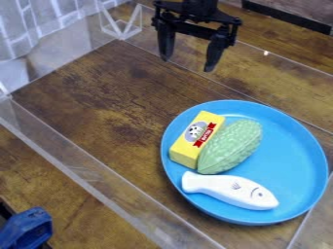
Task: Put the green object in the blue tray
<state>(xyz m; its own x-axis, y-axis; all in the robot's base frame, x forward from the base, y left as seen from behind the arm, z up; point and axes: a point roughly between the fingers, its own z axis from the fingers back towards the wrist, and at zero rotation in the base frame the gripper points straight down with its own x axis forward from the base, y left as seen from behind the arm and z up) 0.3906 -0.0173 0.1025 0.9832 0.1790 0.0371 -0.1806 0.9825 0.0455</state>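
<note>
Camera view: the green object [231,145] lay in the blue tray [297,160], tilted on a slant, its bumpy side up. Just beside it, toward the tray's left rim, sat the yellow block [197,138] with its red label and a small printed face. The white fish-shaped toy [229,191] rested in the tray too, nearer the bottom of the view than the green one. Beyond the tray, my gripper [192,66] hung over the brown tabletop [97,97], well apart from all three toys, with its two dark fingers spread wide and nothing between them. Clear plastic strips [81,167] bordered the wood, and a dark blue item [25,230] showed at the lower left corner.
</note>
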